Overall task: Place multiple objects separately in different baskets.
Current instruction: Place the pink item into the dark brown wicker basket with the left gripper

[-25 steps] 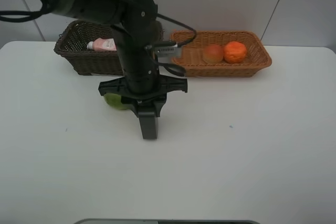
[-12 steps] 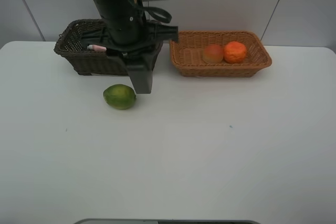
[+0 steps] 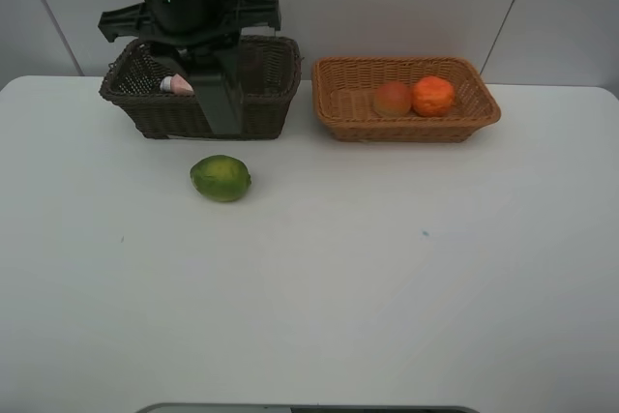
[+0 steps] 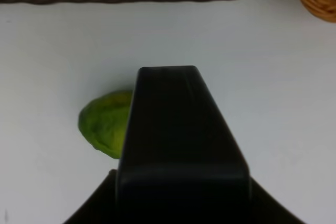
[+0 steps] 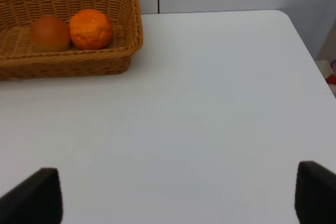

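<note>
Exterior high view shows my left gripper (image 3: 219, 108) hanging above the front wall of the dark brown basket (image 3: 261, 108), with the green round fruit (image 3: 221, 178) lying free on the white table (image 3: 406, 278), below and a little toward me from the fingertips. I judge the step in hand to be placing the black box-like object: it is in my left gripper, over the dark basket. The red-yellow peach (image 3: 392, 99) and the orange (image 3: 433, 96) sit touching each other in the orange-tan basket (image 3: 484, 108), well off to the gripper's right, and the small pink bottle (image 3: 176, 84) lies in the dark basket just behind the gripper.

From the left wrist camera a black box-like object held in the gripper covers the middle of the frame and the fruit (image 4: 105, 124) peeks out beside it, untouched. These jaws are partly open, closed on the black object between them. My right gripper (image 5: 178, 195) is spread wide and empty, its two fingertips showing at the frame corners over bare table.

Next move, as I read it: bring the left gripper down into the dark basket, then open the jaws to release the black object.

The fruit is green with a yellowish patch, slightly oval, smooth-looking and glossy; I expect it could roll if nudged.
</note>
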{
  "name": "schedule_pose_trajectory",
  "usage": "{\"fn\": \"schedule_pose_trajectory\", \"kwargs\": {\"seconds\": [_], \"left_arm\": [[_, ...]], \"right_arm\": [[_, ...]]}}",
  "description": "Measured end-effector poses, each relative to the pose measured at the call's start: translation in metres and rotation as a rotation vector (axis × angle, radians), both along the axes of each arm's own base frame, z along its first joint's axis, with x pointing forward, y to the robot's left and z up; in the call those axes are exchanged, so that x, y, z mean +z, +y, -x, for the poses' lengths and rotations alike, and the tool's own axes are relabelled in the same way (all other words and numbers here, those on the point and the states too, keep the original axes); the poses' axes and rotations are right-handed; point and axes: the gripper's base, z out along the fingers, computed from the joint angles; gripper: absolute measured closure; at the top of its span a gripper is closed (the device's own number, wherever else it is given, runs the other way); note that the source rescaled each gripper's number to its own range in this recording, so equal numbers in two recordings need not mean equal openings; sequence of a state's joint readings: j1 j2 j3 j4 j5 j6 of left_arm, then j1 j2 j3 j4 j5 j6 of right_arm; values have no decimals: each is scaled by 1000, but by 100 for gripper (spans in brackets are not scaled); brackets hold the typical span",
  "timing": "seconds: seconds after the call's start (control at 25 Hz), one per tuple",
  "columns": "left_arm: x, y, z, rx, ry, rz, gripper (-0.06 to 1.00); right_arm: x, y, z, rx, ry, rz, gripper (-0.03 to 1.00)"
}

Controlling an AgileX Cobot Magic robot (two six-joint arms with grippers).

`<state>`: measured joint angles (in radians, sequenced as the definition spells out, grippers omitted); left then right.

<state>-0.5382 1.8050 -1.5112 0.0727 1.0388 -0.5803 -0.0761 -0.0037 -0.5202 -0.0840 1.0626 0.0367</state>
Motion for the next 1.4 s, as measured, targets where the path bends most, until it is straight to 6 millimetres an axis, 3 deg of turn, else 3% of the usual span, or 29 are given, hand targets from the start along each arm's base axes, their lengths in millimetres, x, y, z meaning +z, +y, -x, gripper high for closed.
{"fn": "schedule_pose_trajectory", "kwargs": {"seconds": [0.28,0.52,0.88,1.04,1.4], "left_arm": [[4,48,-26,89,-64,-28,48],[8,87,-48,52,-159,-38,48],[12,117,-68,19,-301,-8,48],[-2,122,-83,41,-339,10,48],[-61,116,-107,68,-272,51,48]], "right_arm": [[0,0,0,0,0,0,9],[0,0,0,0,0,0,9],[0,0,0,-1,0,1,9],[0,0,0,-1,0,1,9],[0,0,0,-1,0,1,9]]}}
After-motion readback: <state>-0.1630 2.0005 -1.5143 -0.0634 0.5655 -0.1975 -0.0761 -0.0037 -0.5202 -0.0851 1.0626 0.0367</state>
